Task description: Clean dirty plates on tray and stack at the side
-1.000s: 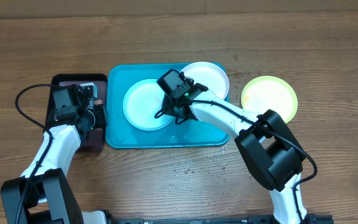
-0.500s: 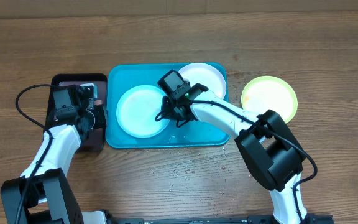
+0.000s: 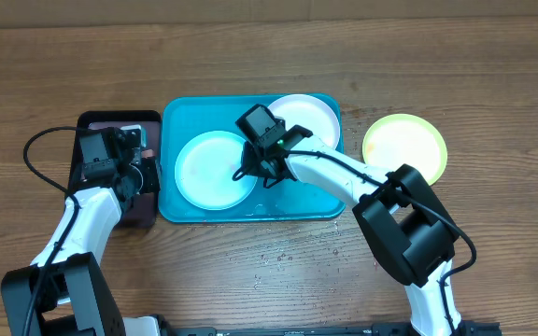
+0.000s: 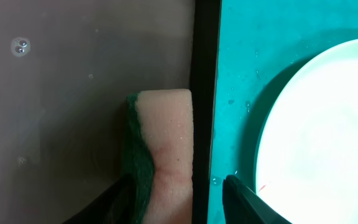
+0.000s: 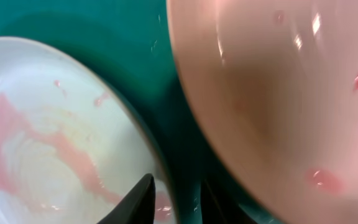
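The teal tray [image 3: 250, 207] holds the light blue plate [image 3: 215, 170], streaked with red smears [image 5: 61, 124], and the white plate [image 3: 308, 119] rests on its far right corner, spotted red [image 5: 278, 93]. The yellow-green plate [image 3: 404, 147] lies on the bare table at the right. My right gripper [image 3: 250, 174] [image 5: 176, 196] is low over the tray, narrowly open, with the blue plate's right rim between its fingers. My left gripper [image 3: 143, 177] [image 4: 179, 199] is open around a pink-and-green sponge [image 4: 166, 143]; only the left finger is against it.
A smaller black-rimmed tray [image 3: 96, 126] with a pinkish inside [image 4: 73, 93] sits against the teal tray's left side, under my left gripper. Water drops speckle the wood [image 3: 283, 252] in front of the teal tray.
The light blue plate has slid left and slightly toward the front inside the tray, away from the white plate. My right gripper has hardly moved. The left arm has not moved.
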Controlling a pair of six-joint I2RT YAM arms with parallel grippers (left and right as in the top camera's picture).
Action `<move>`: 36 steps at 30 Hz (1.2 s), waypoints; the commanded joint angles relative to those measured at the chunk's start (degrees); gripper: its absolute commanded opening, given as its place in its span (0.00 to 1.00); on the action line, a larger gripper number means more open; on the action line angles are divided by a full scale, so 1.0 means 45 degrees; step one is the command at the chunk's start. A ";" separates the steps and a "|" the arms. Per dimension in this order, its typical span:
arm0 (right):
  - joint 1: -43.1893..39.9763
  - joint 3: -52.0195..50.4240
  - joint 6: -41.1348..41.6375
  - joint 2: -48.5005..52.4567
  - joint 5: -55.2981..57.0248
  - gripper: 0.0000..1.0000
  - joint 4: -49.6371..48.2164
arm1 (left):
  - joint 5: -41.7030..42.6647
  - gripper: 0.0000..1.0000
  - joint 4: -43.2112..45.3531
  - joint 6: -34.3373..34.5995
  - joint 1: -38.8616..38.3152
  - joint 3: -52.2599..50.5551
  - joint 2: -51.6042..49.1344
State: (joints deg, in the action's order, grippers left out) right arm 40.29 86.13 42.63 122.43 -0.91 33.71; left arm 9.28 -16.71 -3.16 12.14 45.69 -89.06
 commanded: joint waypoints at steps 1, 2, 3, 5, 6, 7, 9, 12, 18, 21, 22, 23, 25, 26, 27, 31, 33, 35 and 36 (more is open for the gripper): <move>-0.0112 -0.0126 -0.0199 0.0185 0.0520 0.16 -0.0248 | 0.0189 0.47 -0.0010 0.0131 0.0039 0.0121 -0.0126; -0.0078 -0.0126 -0.0194 0.0185 0.0515 0.11 -0.0272 | 0.0194 0.47 -0.0015 0.0131 0.0039 0.0121 -0.0126; -0.0049 -0.0126 -0.0194 0.0185 0.0520 0.06 -0.0248 | 0.0194 0.47 -0.0015 0.0131 0.0039 0.0121 -0.0126; 0.0000 -0.0126 -0.0185 0.0185 0.0471 0.04 -0.0102 | 0.0194 0.47 -0.0015 0.0131 0.0034 0.0121 -0.0126; 0.0034 -0.0126 -0.0073 0.0185 0.0461 0.04 0.0083 | 0.0194 0.47 -0.0015 0.0131 0.0034 0.0121 -0.0126; 0.0044 -0.0126 0.0165 0.0185 0.0471 0.04 0.0287 | 0.0194 0.47 -0.0015 0.0131 0.0034 0.0121 -0.0126; 0.0044 -0.0126 0.1889 0.0185 0.0447 0.04 0.1166 | 0.0194 0.47 -0.0044 0.0131 0.0034 0.0121 -0.0126; 0.0044 -0.0126 0.2453 0.0185 0.0136 0.04 0.1443 | 0.0194 0.47 -0.0092 0.0131 0.0034 0.0121 -0.0126; 0.0044 -0.0126 0.2438 0.0185 0.0189 0.04 0.1409 | 0.0194 0.47 -0.0097 0.0131 0.0034 0.0121 -0.0126; 0.0044 -0.0126 0.2200 0.0185 0.0189 0.17 0.1195 | 0.0189 0.47 -0.0087 0.0131 0.0034 0.0121 -0.0126; 0.0044 -0.0126 0.1972 0.0185 0.0199 0.19 0.1083 | 0.0189 0.47 -0.0073 0.0126 0.0034 0.0121 -0.0126; 0.0044 -0.0126 0.1744 0.0185 0.0194 0.20 0.0976 | 0.0185 0.47 -0.0029 0.0126 0.0034 0.0121 -0.0126; 0.0044 -0.0126 0.1360 0.0185 0.0199 0.20 0.0743 | 0.0180 0.51 0.0112 0.0117 0.0039 0.0121 -0.0126; 0.0044 -0.0126 0.1112 0.0185 0.0189 0.16 0.0622 | 0.0180 0.52 0.0214 0.0117 0.0039 0.0121 -0.0126; 0.0044 -0.0126 0.0899 0.0185 0.0194 0.13 0.0549 | 0.0180 0.52 0.0316 0.0117 0.0034 0.0121 -0.0126; 0.0044 -0.0126 0.0408 0.0185 0.0194 0.04 0.0549 | 0.0175 0.54 0.0627 0.0121 0.0034 0.0121 -0.0126; 0.0044 -0.0126 0.0403 0.0185 0.0194 0.04 0.0583 | 0.0136 0.54 0.0733 0.0126 0.0039 0.0121 -0.0126; 0.0044 -0.0126 0.0403 0.0185 0.0194 0.04 0.0583 | 0.0087 0.53 0.0772 0.0126 0.0039 0.0121 -0.0126; 0.0044 -0.0126 0.0403 0.0185 0.0194 0.04 0.0578 | -0.0034 0.53 0.0772 0.0131 0.0039 0.0121 -0.0126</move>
State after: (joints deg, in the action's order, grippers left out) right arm 40.23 86.13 46.09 122.41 -0.62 36.03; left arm 9.26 -13.63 -3.14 12.14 45.69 -89.06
